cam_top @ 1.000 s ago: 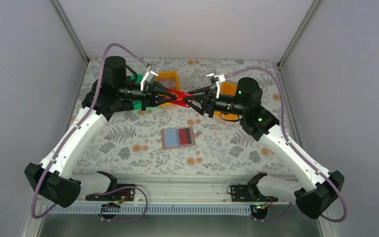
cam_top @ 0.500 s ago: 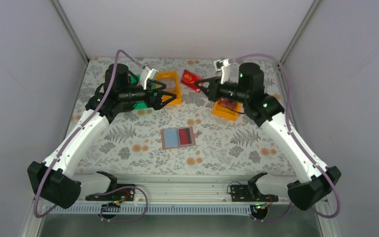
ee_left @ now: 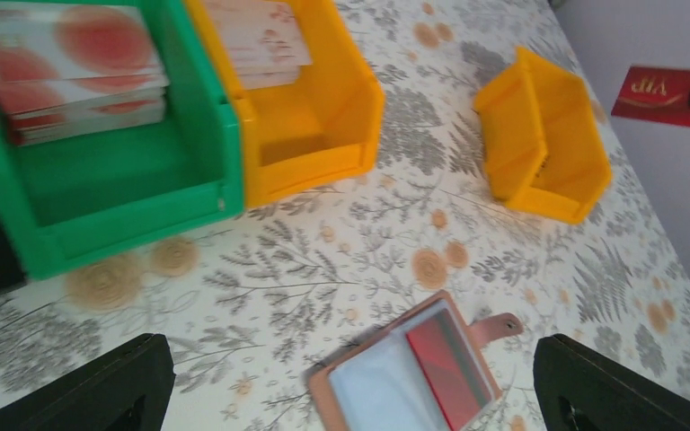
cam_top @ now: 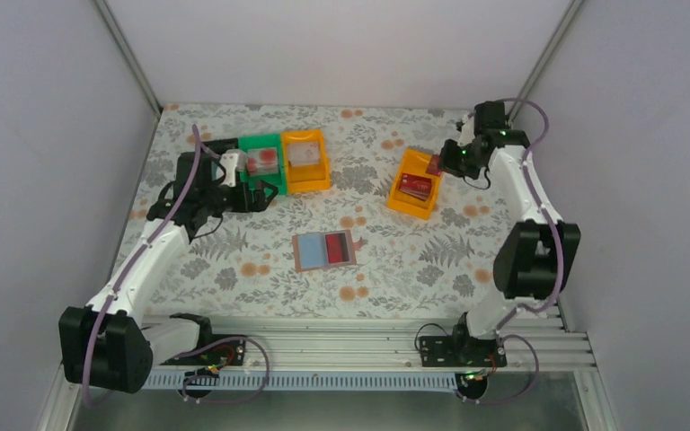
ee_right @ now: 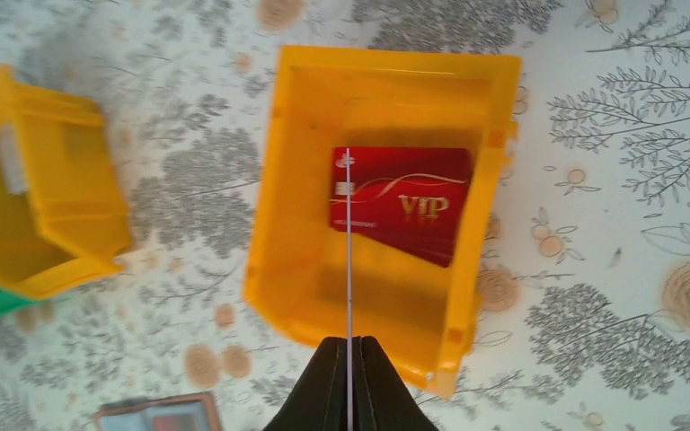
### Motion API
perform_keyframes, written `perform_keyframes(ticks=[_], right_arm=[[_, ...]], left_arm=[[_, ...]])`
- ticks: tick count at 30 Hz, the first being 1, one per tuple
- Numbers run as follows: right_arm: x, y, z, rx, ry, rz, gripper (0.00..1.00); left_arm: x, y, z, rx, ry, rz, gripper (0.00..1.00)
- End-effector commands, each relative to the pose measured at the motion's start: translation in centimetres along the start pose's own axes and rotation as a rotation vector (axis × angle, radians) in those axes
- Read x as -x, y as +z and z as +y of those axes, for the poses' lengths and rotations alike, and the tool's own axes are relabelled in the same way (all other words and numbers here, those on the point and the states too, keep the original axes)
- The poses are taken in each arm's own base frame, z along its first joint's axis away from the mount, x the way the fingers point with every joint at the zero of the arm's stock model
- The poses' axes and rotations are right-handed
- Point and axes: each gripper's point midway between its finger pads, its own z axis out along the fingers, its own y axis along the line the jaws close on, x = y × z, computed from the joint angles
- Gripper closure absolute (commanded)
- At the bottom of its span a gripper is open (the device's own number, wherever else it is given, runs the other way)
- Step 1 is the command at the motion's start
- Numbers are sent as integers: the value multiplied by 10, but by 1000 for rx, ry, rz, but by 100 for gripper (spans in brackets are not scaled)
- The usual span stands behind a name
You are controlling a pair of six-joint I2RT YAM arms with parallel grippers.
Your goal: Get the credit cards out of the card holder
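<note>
The card holder [cam_top: 323,250] lies open in the middle of the bench [cam_top: 234,269], well apart from both arms. The left wrist view shows a red card [ee_left: 449,364] in its right sleeve, and the left pincer [ee_left: 350,359] gaping wide with nothing in it. The right wrist view shows the right pincer [ee_right: 348,355] clamped on the gripped card [ee_right: 348,296]. There it appears only edge-on, a thin pale line above the orange bin [ee_right: 292,180], which holds red VIP cards [ee_right: 404,206]. The left wrist view and the top external view show its dark red face.
</note>
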Motion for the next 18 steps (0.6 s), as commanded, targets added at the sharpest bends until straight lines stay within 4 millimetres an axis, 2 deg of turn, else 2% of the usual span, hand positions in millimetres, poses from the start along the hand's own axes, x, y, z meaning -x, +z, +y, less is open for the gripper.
perform_keyframes(ticks=[1,4,12,18], right_arm=[[-6,29,-24,-70,-30,126,96],[-9,45,-27,-60,-25,173,96],[-2,74,6,171,-32,202,96],[-5,89,-2,121,-27,277,96]], left_arm=[[3,-8,18,58,-36,-48,0],[3,-9,28,76,-53,-54,0],[0,-2,44,99,-84,-35,0],[-1,3,50,116,-94,-18,0]])
